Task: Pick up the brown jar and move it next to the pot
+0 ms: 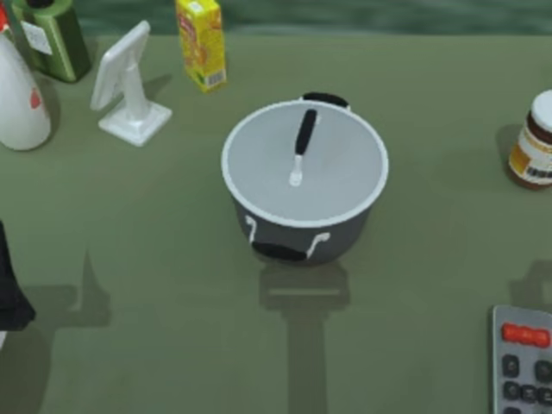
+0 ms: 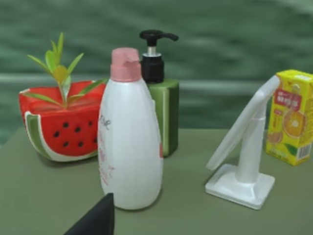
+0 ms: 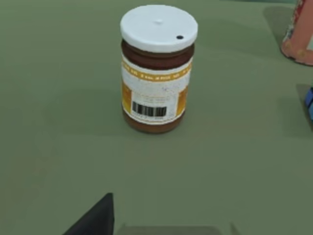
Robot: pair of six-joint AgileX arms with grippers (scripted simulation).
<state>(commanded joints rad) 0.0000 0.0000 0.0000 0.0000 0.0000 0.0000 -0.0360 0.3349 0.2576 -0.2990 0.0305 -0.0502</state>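
Brown-filled, white-lidded round jar (image 3: 157,68) stands ungrasped, well apart from the grey white-rimmed pot (image 1: 304,172); gripper openings cannot be told; an off-centre approach could topple it.

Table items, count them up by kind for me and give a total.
Bottles: 2, white bottle, green pump bottle
Jars: 1, brown jar
Cartons: 1, yellow carton
Pots: 1, pot
Stands: 1, white stand
Planters: 1, watermelon planter
Keypads: 1, grey keypad
Containers: 1, pinkish-red container
Other items: 1, blue item
Total: 10
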